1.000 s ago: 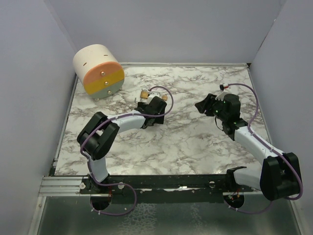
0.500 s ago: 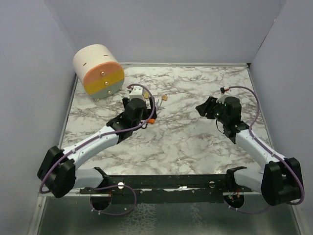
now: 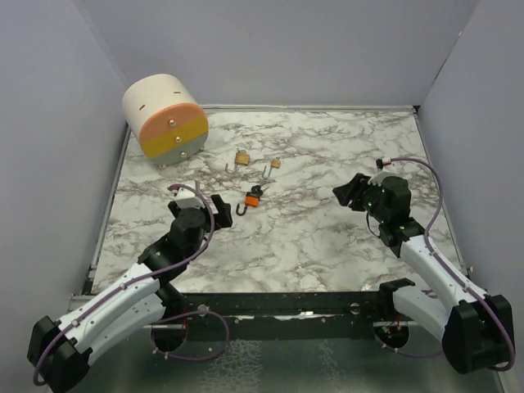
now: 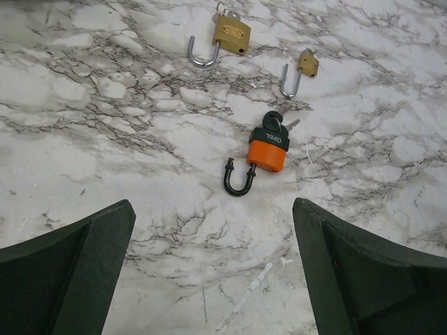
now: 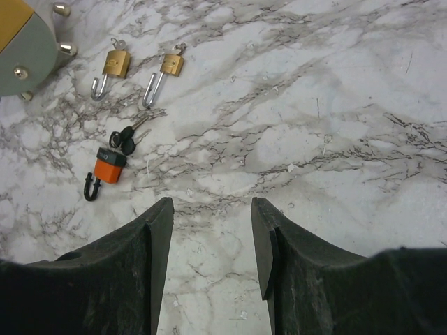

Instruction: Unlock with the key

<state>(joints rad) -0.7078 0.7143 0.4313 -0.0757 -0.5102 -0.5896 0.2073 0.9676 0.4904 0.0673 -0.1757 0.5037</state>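
Observation:
An orange padlock [image 3: 252, 199] [image 4: 266, 153] [image 5: 110, 169] lies flat on the marble table, its black shackle [image 4: 239, 181] swung open. A black-headed key [image 4: 274, 124] [image 5: 126, 139] sticks in its base, with a second key on the same ring. My left gripper [image 3: 198, 201] [image 4: 211, 209] hovers just near-left of the padlock, open wide and holding nothing. Over the right side of the table my right gripper [image 3: 348, 190] [image 5: 211, 204] is partly open and empty, well away from the padlock.
Two small brass padlocks [image 3: 242, 156] [image 3: 275, 163] with open shackles lie just beyond the orange one. A cream cylinder with an orange, yellow and green face [image 3: 164, 119] sits at the far left corner. Grey walls enclose the table [image 3: 327, 246].
My left arm has drawn back from the padlocks toward the near left, and its jaws have opened fully. The orange padlock now lies uncovered. The right arm has shifted slightly back.

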